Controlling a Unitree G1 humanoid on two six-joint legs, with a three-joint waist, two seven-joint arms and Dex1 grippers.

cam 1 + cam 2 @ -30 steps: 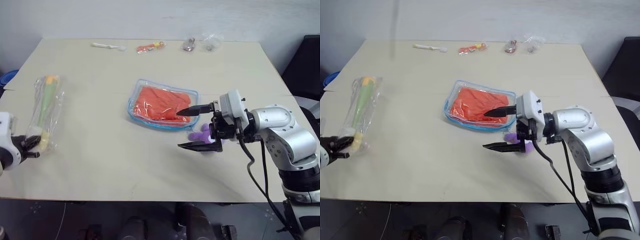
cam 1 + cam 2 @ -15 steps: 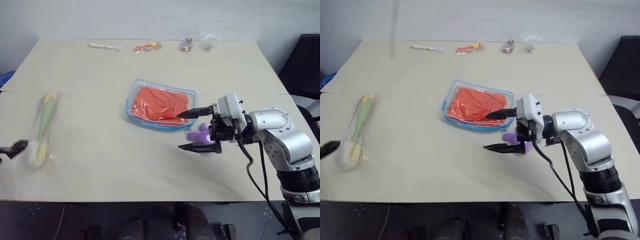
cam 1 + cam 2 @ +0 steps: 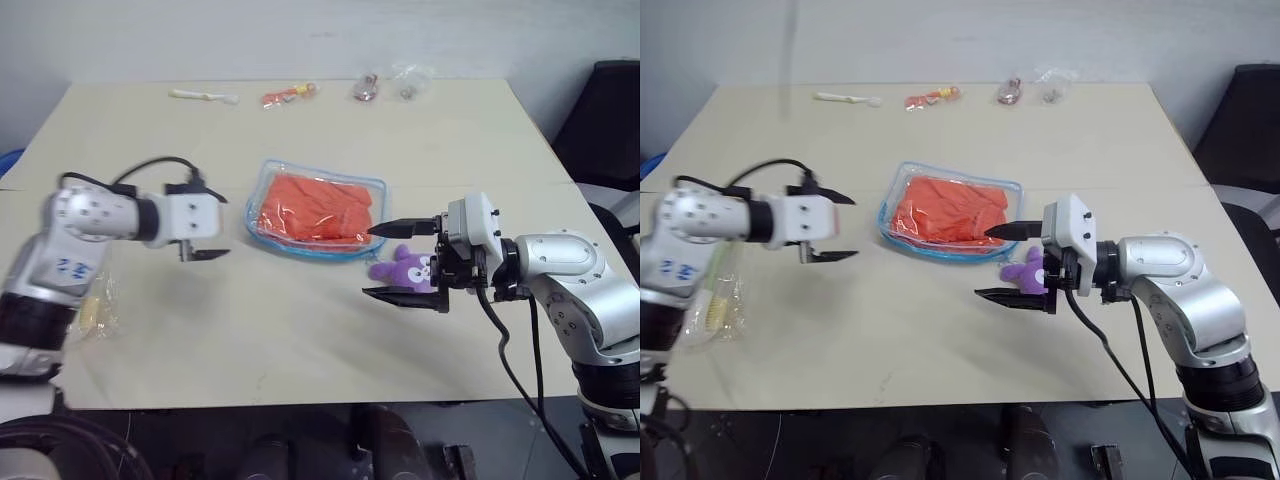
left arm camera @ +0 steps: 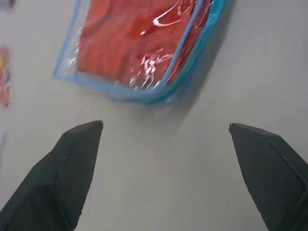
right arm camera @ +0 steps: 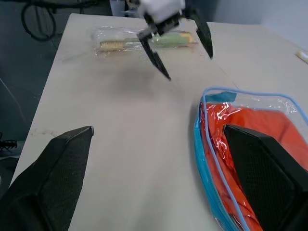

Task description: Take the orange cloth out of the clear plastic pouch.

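The worktop (image 3: 300,330) carries the pouch (image 3: 316,210) near its middle, and the cloth (image 3: 318,206) is seen lying folded inside it. The left claw (image 3: 205,223) is held apart just beside the pouch's left edge; the right claw (image 3: 398,260) is held apart at its right corner, above a purple toy (image 3: 403,267). The pouch is judged light and slippery, so one edge should be pinned. The cloth is judged soft; a fold near the opening should be pinched.
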